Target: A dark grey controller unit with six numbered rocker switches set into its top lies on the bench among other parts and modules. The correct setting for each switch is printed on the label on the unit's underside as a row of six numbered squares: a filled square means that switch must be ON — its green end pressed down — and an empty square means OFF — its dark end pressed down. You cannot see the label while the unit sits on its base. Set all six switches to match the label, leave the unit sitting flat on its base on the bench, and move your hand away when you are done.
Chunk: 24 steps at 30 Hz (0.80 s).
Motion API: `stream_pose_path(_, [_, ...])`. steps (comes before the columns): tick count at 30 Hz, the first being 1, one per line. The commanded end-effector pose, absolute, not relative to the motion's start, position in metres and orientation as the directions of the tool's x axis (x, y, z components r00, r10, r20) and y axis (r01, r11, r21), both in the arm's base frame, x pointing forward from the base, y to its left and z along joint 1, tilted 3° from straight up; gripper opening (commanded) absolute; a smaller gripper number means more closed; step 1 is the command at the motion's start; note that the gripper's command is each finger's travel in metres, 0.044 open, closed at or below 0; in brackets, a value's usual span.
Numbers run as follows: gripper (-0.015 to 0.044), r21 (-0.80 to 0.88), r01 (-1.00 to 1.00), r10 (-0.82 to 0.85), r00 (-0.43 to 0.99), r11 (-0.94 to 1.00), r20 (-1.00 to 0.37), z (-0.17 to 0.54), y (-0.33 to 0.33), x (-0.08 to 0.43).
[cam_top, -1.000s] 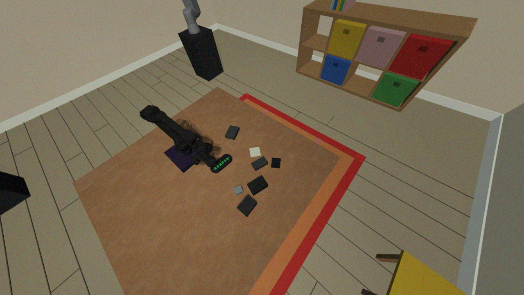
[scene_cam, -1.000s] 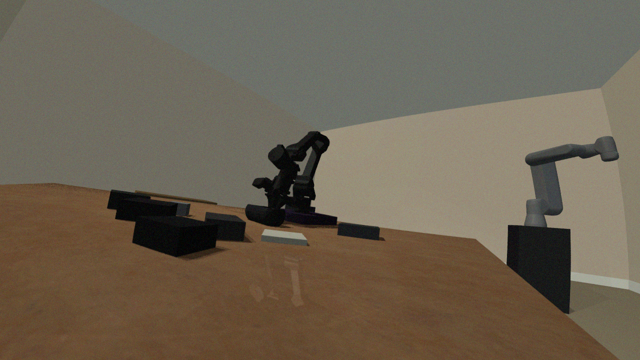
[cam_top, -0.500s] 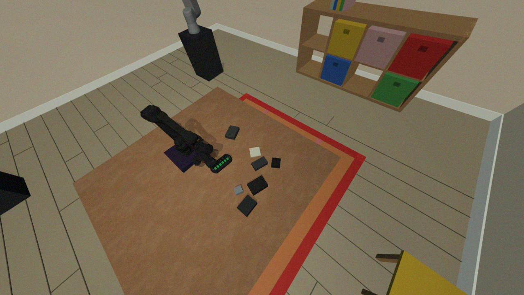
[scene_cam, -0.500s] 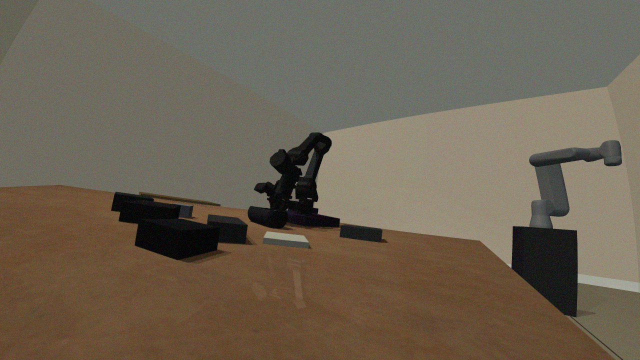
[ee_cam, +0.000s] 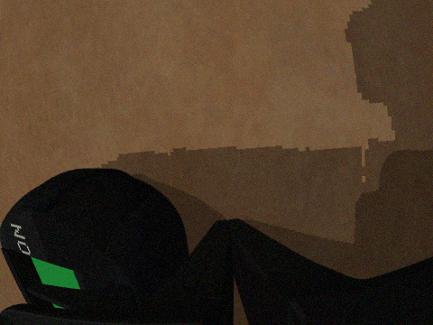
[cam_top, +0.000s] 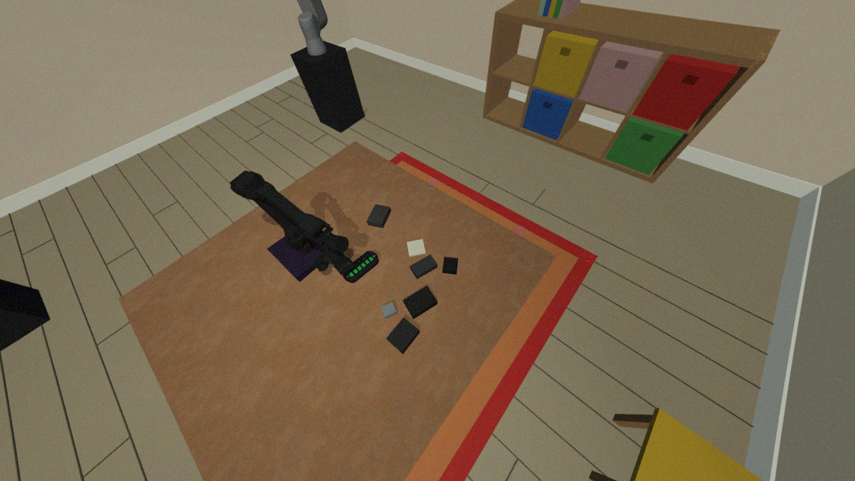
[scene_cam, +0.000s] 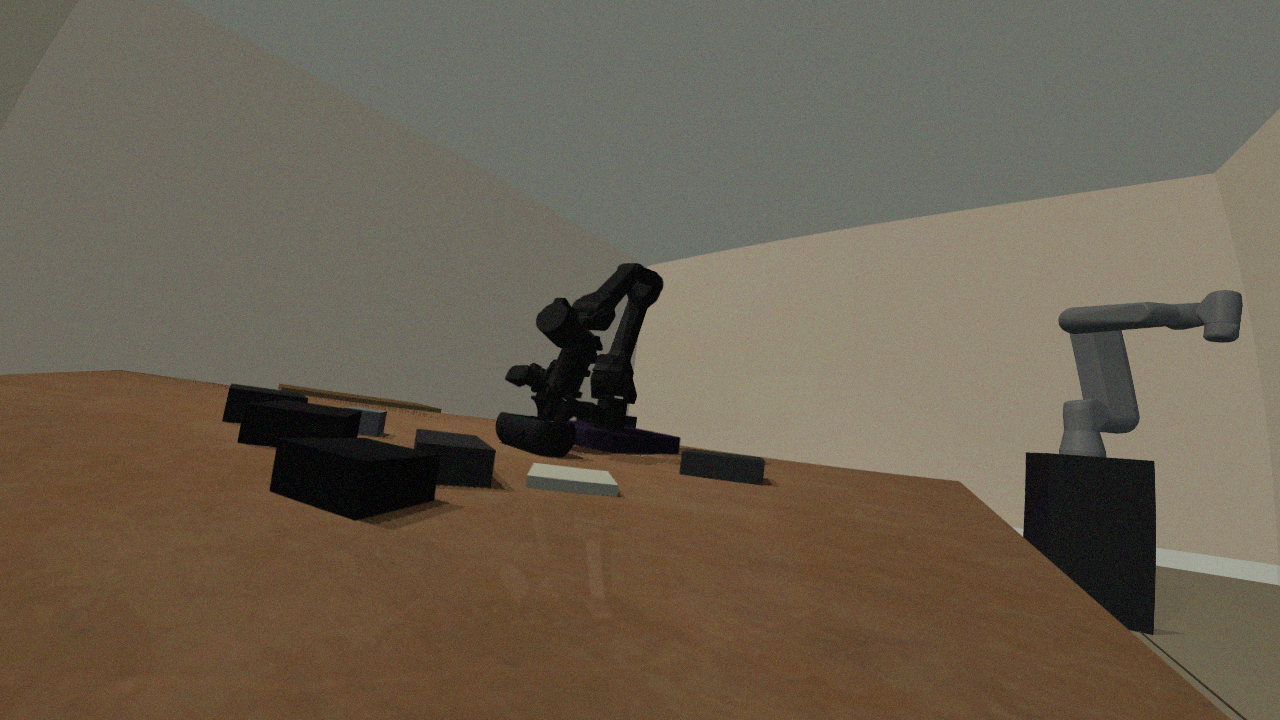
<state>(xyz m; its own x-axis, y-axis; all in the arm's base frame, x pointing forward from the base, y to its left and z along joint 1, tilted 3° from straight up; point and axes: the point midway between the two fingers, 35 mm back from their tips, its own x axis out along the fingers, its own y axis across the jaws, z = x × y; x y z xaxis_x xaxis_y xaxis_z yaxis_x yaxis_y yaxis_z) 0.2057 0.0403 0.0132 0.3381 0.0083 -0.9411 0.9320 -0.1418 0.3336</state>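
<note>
Dark grey plastic-looking controller unit [cam_top: 361, 266] [scene_cam: 535, 434] [ee_cam: 99, 217], long and round-ended, sits on the brown bench [cam_top: 286, 359] [scene_cam: 537, 608] [ee_cam: 180, 90], its row of green switch ends facing up; the label 'ON' shows at one end. Taking twelve as the upper edge of the top view and the unit as the dial's centre, the brown wooden shelf unit [cam_top: 633, 27] stands at two o'clock. Its upper row holds a yellow bin [cam_top: 564, 64], a pale pink bin [cam_top: 621, 77] and a red bin [cam_top: 684, 92]; the lower holds a blue bin [cam_top: 547, 114] and a green bin [cam_top: 644, 146]. Around the bench lie a charcoal block [cam_top: 378, 216] [scene_cam: 720, 466] at one, a flat cream tile [cam_top: 415, 247] [scene_cam: 572, 480] at two, an oblong charcoal block [cam_top: 423, 266] [scene_cam: 454, 458] and a small black block [cam_top: 450, 265] [scene_cam: 353, 476] at three, a black rectangular block [cam_top: 420, 302] [scene_cam: 299, 424] at four, and a light grey cube [cam_top: 389, 308] [scene_cam: 373, 422] at five. A purple base plate [cam_top: 298, 274] [scene_cam: 662, 443] lies at nine, under the black arm [cam_top: 274, 200] [scene_cam: 626, 300]. The black gripper [cam_top: 348, 270] [scene_cam: 554, 414] [ee_cam: 227, 231] is fully closed on nothing, right by the unit; contact cannot be made out. Beyond are plank flooring [cam_top: 627, 286] and, towards twelve, a grey arm [cam_top: 314, 39] [scene_cam: 1105, 376] on a black pedestal [cam_top: 328, 89] [scene_cam: 1092, 537].
</note>
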Motion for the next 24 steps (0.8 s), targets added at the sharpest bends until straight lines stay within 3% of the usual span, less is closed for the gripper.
stream_pose_path(1, [0.0000,0.337,0.931,0.012,0.342,-0.139,-0.940,0.014,0.041,0.209])
stream_pose_path(24, [0.0000,0.339,0.931,0.011,0.343,-0.139,-0.939,0.015,0.038,0.221])
